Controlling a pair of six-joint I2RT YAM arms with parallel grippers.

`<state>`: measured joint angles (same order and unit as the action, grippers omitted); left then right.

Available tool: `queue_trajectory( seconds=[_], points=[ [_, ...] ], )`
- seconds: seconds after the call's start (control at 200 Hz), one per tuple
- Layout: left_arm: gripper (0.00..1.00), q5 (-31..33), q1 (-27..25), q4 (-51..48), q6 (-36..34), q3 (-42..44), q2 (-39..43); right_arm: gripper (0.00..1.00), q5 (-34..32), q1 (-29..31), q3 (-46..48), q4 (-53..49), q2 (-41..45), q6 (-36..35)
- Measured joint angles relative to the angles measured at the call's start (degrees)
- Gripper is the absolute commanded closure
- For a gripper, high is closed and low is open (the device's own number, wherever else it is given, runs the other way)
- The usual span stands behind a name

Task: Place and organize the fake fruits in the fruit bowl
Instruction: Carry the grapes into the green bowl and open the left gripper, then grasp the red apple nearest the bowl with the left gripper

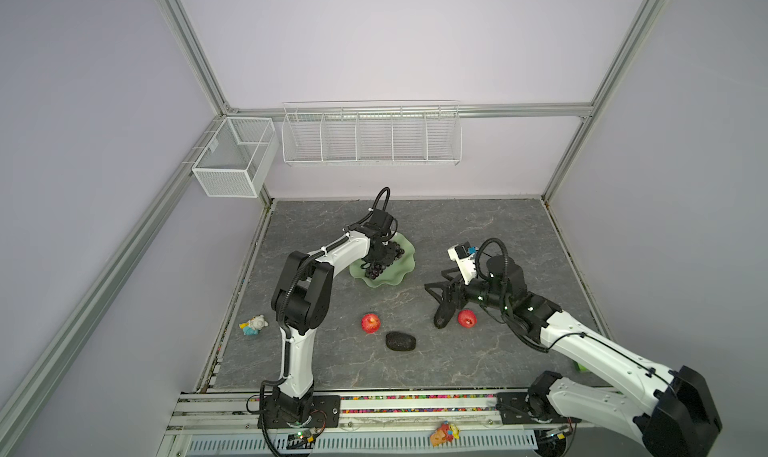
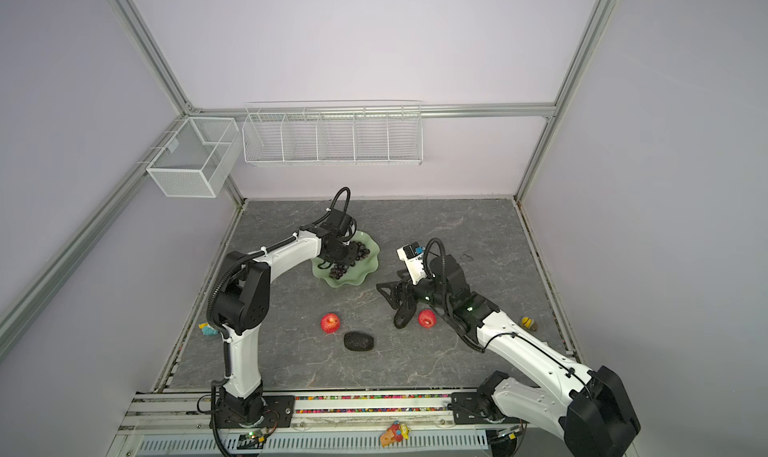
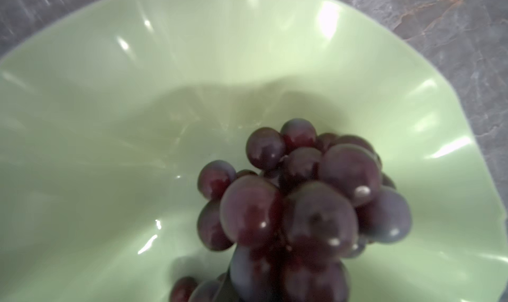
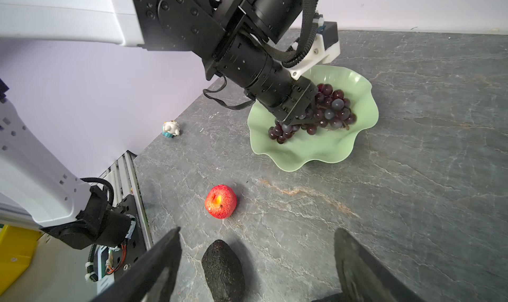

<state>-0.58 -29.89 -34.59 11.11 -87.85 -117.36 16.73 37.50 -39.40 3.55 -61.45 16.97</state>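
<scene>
Top view: gray stone table (image 1: 478, 234), pale walls (image 1: 374, 39)
Left claw (image 4: 299, 119): I see it pinching grapes (image 4: 336, 105)
Right claw (image 4: 257, 230): wide apart

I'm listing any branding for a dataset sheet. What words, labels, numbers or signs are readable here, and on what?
No text is legible in any view.
Small tag on the white mesh basket: too small to read.
Faint marking on the black base plate, right wrist view: blurred, unreadable.
Grapes, fruit bowl: no print seen.
</scene>
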Motion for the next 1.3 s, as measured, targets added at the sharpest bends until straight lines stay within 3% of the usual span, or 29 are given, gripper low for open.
queue_trajectory(
  seconds=[0.135, 0.29, 0.82, 1.075, 1.3],
  points=[
    [0.65, -1.46, 0.63, 0.2, -0.5, -0.02, 0.0, 0.12, -0.42, 0.07, 0.0, 0.02, 0.02, -0.02],
    [0.58, -3.3, 1.53, 0.66, -0.76, 0.0, 0.0, 0.12, -0.42, 0.09, 0.0, 0.0, 0.02, -0.02],
    [0.42, -10.71, 3.13, 2.23, -3.43, 0.79, 1.42, 0.12, -2.32, 0.2, 0.33, -0.17, 0.44, 0.02],
    [0.34, -11.78, 4.0, 3.17, -4.37, 2.49, 5.03, 0.12, -7.93, 0.63, -8.22, -4.7, -11.19, -0.04],
    [0.3, -11.67, 4.0, 4.31, -4.59, 4.46, 8.55, 0.12, -8.04, 1.95, -9.03, -4.76, -12.31, 0.0]
  ],
)
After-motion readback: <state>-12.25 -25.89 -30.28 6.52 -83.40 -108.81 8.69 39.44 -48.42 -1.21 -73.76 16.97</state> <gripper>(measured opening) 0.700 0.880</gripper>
